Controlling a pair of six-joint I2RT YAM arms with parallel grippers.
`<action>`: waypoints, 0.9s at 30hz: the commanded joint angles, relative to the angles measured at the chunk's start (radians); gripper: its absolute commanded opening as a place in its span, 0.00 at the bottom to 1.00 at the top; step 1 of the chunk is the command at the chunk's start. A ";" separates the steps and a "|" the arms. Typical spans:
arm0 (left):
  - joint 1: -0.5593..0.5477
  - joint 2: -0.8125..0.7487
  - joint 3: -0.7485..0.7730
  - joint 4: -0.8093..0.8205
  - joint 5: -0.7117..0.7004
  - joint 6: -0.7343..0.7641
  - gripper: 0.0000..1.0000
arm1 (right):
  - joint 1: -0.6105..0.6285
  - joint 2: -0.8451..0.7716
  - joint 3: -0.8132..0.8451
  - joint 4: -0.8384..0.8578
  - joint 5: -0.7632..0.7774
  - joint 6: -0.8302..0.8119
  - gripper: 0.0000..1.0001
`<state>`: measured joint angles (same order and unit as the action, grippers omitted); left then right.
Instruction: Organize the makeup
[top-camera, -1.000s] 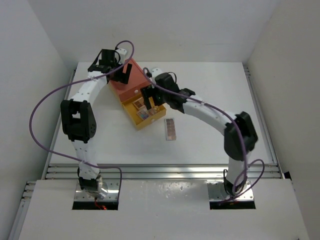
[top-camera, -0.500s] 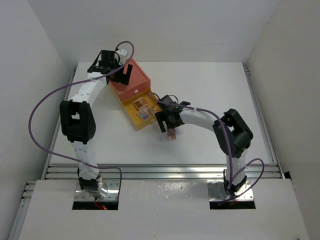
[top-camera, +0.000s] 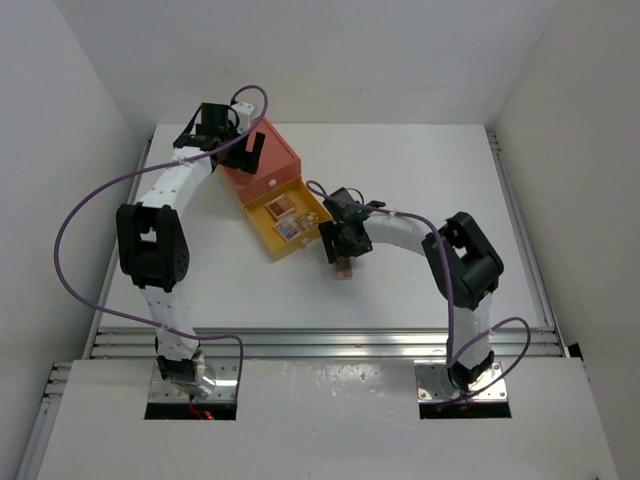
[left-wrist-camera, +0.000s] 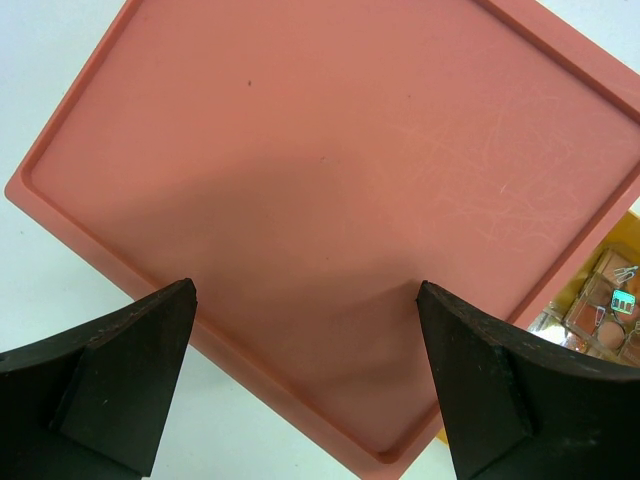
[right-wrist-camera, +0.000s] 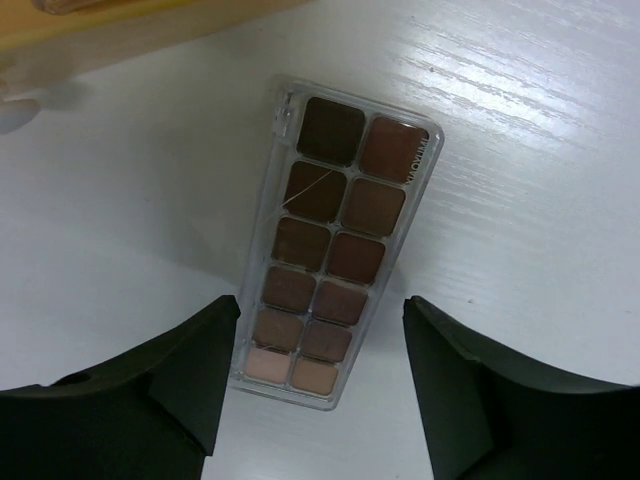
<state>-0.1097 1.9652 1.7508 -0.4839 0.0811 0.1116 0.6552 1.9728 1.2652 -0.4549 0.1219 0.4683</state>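
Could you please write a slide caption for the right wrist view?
Right gripper, open, poised over a brown eyeshadow palette lying flat on the white table.

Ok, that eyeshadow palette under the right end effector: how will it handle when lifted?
The eyeshadow palette looks like a thin, rigid plastic case, so it probably won't flex. Lying flat on the table, it shouldn't roll or tip, but its low edges offer little grip. Its glossy clear casing may slip.
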 joint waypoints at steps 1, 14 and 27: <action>0.004 -0.038 -0.017 -0.056 0.002 0.007 0.99 | -0.006 0.026 -0.017 -0.014 -0.025 0.006 0.64; 0.013 -0.038 -0.027 -0.056 0.011 0.007 0.99 | 0.012 0.060 0.077 -0.113 -0.036 0.001 0.82; 0.022 -0.038 -0.027 -0.056 0.020 0.007 0.99 | -0.003 0.069 0.047 -0.171 0.051 0.015 0.33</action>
<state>-0.1028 1.9591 1.7432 -0.4877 0.0933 0.1116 0.6762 2.0438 1.3525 -0.6010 0.1307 0.4679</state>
